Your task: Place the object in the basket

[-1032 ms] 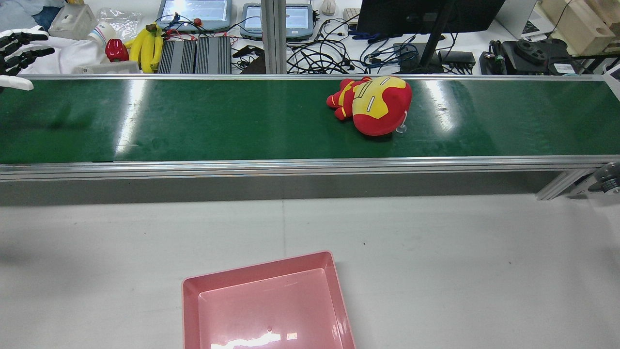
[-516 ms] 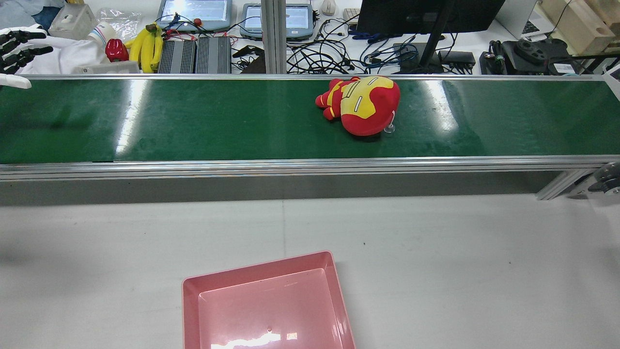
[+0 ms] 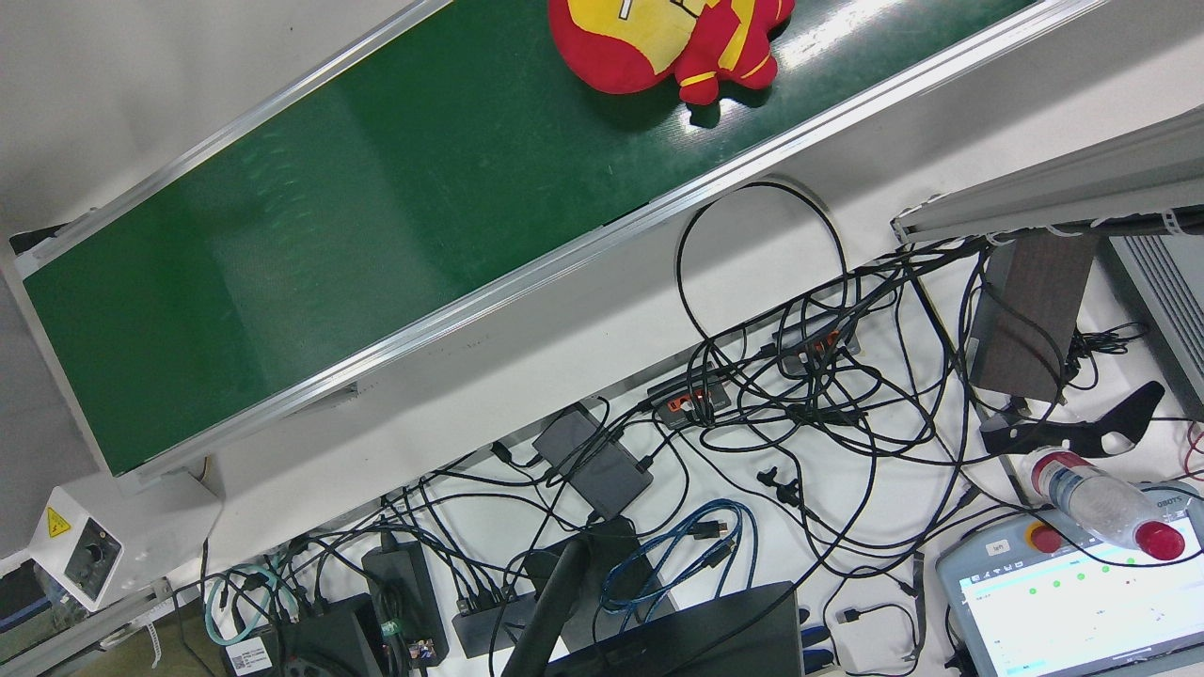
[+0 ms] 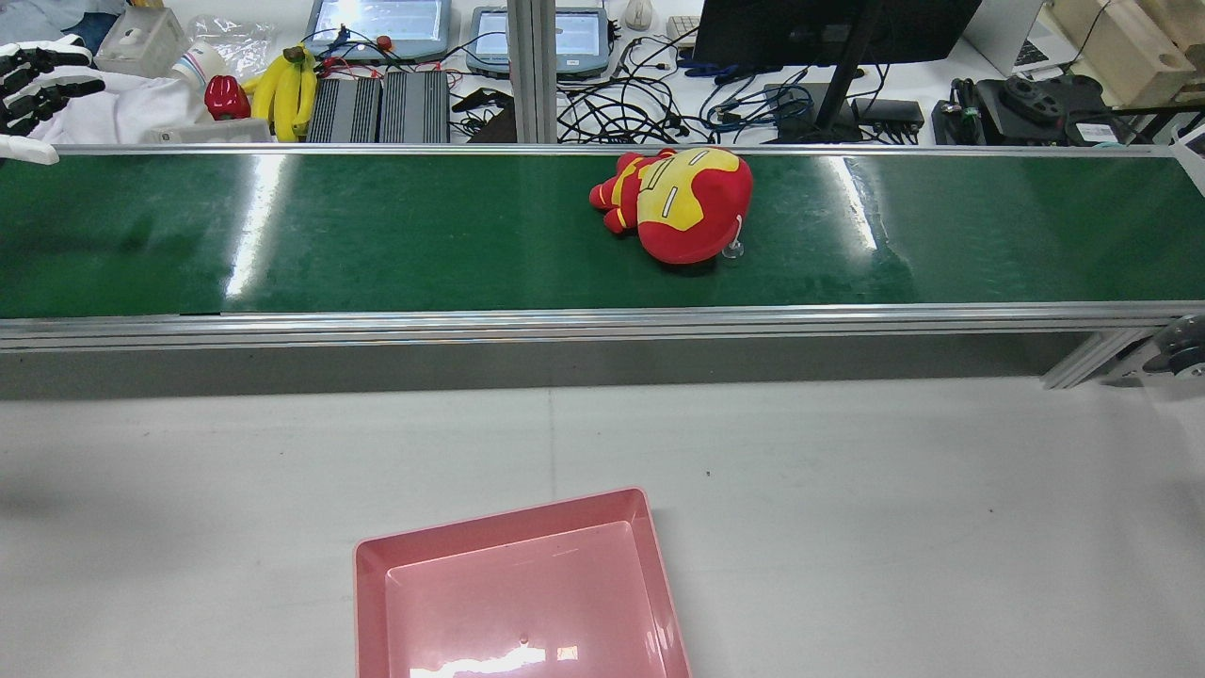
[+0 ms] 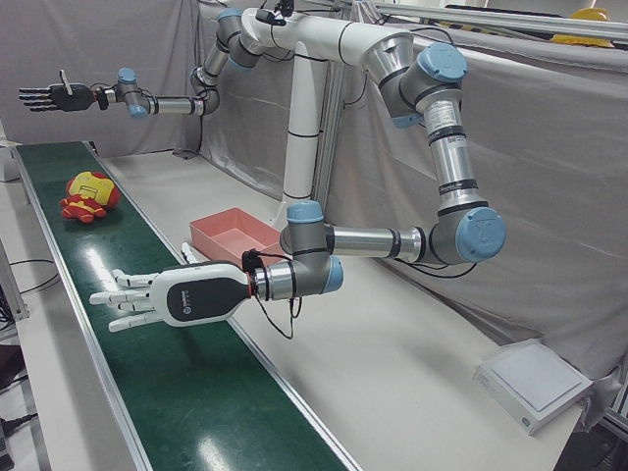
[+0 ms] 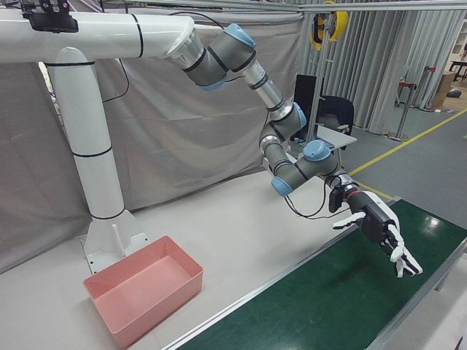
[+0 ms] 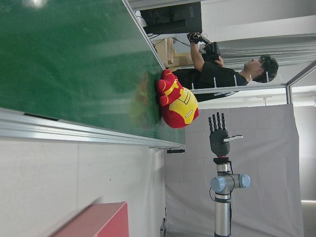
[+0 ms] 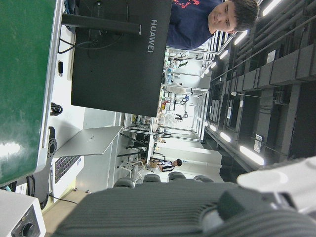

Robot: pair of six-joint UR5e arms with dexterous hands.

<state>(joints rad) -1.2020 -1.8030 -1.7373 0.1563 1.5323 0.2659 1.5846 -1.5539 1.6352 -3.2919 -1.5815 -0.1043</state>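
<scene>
**Plush toy on the belt, both hands free**

The red and yellow plush toy (image 4: 673, 202) lies on its back on the green conveyor belt (image 4: 377, 235), nearer the belt's far edge as you see it in the rear view. A clear suction cup (image 4: 732, 250) rests on the belt beside its head. The pink basket (image 4: 518, 593) sits on the grey table (image 4: 894, 490), on the robot's side of the belt and well apart from the toy. Your left hand (image 5: 162, 297) hovers above the belt with fingers spread, holding nothing. Your right hand (image 6: 383, 237) hangs over the belt's other end, likewise released and holding nothing. The toy lies between the two hands, touching neither.
</scene>
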